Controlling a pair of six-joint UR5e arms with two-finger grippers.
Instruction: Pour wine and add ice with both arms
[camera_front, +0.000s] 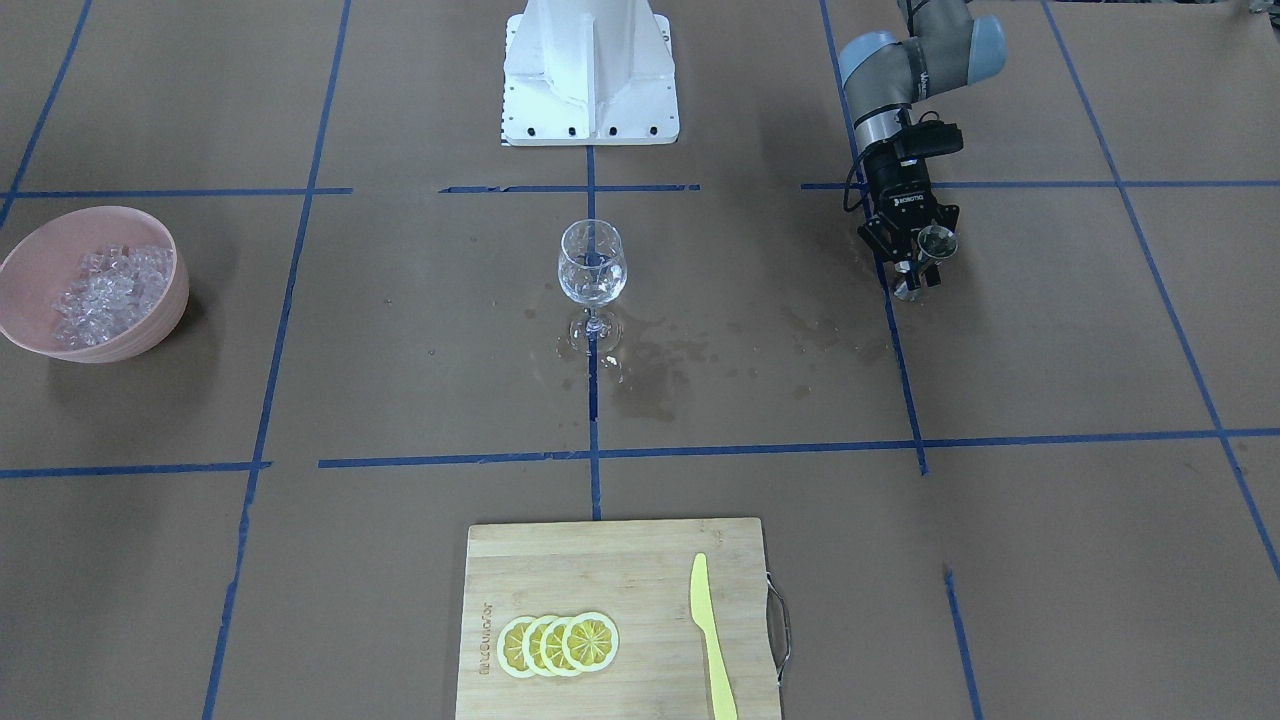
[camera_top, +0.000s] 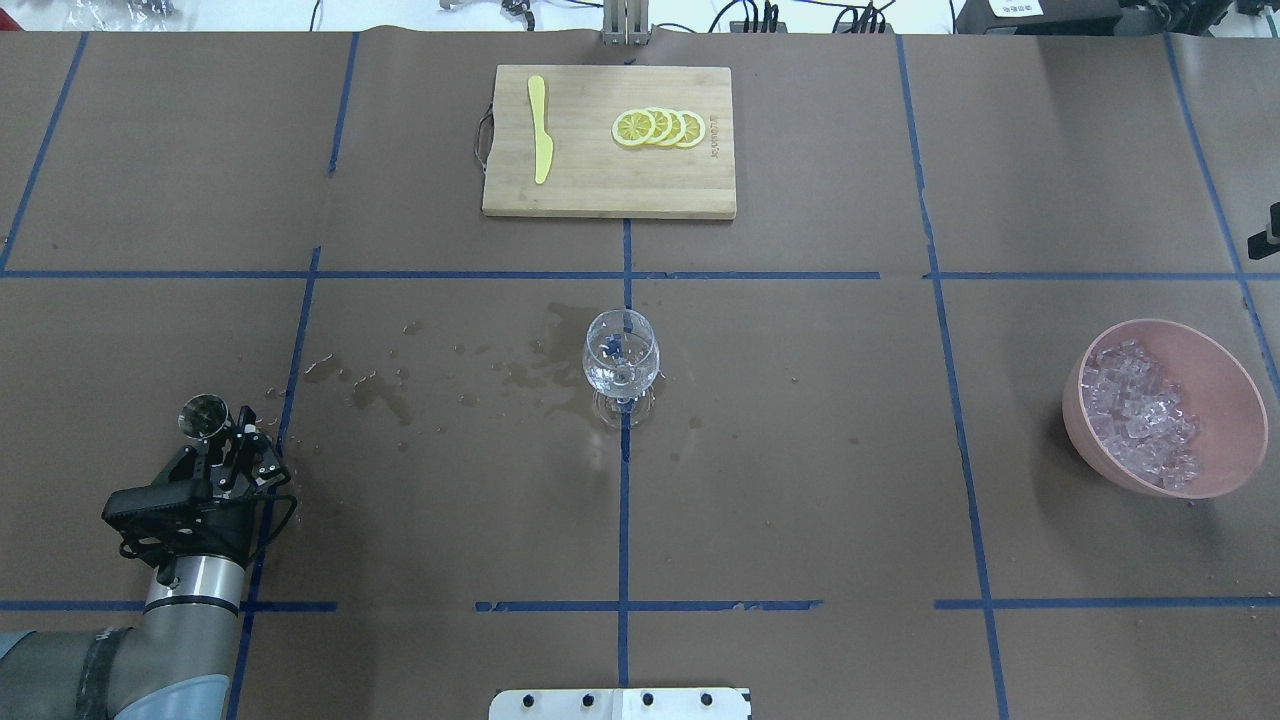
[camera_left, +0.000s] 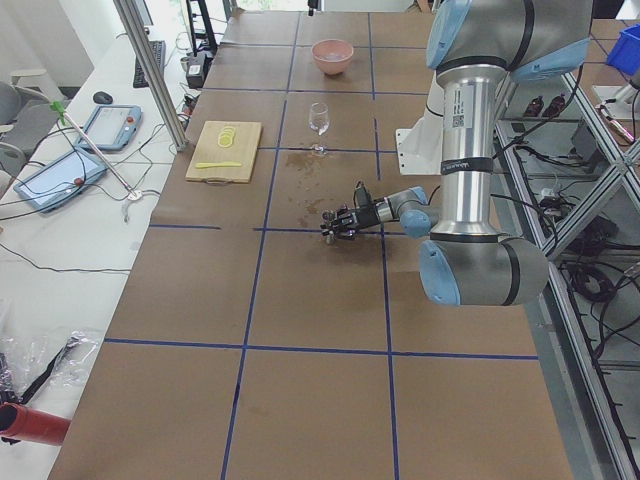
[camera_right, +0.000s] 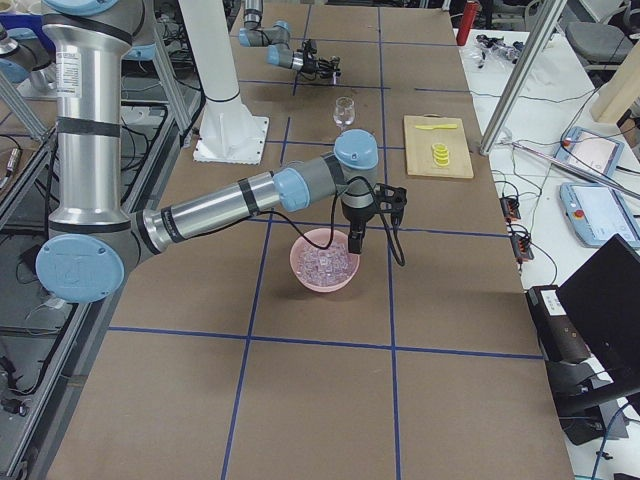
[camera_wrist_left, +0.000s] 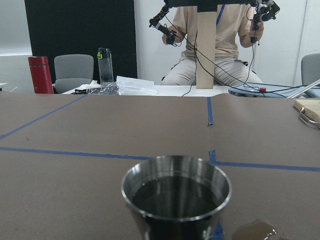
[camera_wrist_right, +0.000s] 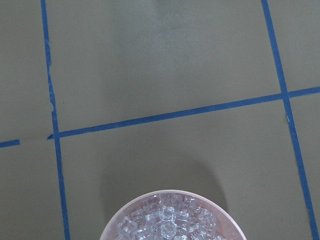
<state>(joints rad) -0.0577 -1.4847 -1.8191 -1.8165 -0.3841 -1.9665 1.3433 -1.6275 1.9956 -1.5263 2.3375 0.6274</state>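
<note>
Loads of ice (camera_top: 1140, 420) is heaped in the pink bowl (camera_top: 1222, 388) near the table's right edge. The right gripper (camera_right: 355, 243) is pointed straight down over it, open and empty. The left gripper (camera_top: 222, 437) is held level near the left edge, aimed at the far edge and closing on an upright steel cup (camera_wrist_left: 175, 227).

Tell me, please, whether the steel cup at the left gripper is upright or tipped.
Upright: the steel cup has a level rim, mouth upward.
</note>
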